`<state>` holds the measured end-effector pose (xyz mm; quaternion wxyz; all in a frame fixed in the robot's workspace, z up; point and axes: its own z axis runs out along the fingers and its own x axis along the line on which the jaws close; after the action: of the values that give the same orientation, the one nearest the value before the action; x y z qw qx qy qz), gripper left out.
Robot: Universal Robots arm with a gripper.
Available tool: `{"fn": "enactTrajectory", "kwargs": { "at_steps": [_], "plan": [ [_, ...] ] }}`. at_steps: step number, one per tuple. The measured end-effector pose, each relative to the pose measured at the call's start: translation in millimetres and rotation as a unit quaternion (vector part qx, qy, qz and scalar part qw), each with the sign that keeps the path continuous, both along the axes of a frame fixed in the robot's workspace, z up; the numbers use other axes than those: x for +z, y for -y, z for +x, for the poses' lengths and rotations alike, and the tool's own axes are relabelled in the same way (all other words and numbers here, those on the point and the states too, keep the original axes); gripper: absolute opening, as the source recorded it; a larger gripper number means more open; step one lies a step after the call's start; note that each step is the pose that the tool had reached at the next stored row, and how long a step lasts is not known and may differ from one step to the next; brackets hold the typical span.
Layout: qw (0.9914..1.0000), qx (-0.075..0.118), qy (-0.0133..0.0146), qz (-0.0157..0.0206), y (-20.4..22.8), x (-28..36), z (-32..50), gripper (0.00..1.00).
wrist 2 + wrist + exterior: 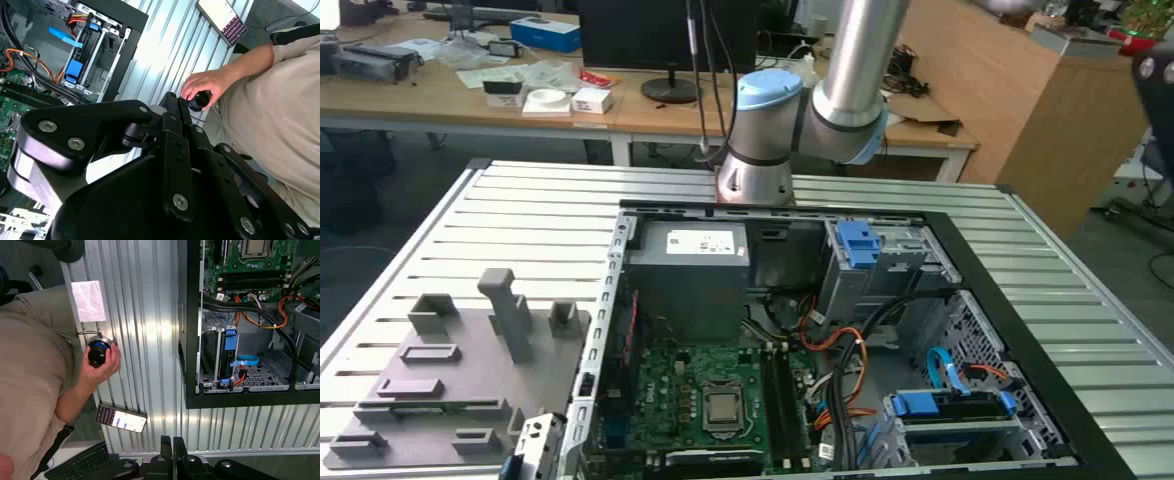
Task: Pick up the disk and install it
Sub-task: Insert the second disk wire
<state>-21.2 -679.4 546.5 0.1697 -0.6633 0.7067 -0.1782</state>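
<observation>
Hanging above the ribbed tabletop (150, 315) outside the open case (182, 330), the end effector (173, 441) is seen in the first wrist view with its fingers pressed together and nothing between them. In the exterior view, what appears to be the case's opened card-slot latch, silver with a blue edge, is partly cut off at the lower border, between the grey fixture (440, 390) and the case wall. A black knob (97, 354) on the tabletop is gripped by a person's hand (107, 366).

The exterior view looks steeply down into the computer case (774, 208). Both wrist views, looking past the hand (172, 97) (172, 441), share its drive cage (95, 50) (220, 360).
</observation>
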Motion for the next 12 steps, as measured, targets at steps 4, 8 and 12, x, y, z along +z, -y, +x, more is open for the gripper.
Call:
{"fn": "enactTrajectory", "kwargs": {
  "at_steps": [4, 8, 12],
  "plan": [
    [1.00000, 0.000, 0.0000, 0.0014, -13.2, -7.4, 0.1, 0.16],
    [1.00000, 0.000, 0.0000, 0.0027, -25.9, -14.5, 0.1, 0.16],
    [1.00000, 0.000, 0.0001, 0.0030, -30.5, -15.7, 0.1, 0.16]
  ]
}}
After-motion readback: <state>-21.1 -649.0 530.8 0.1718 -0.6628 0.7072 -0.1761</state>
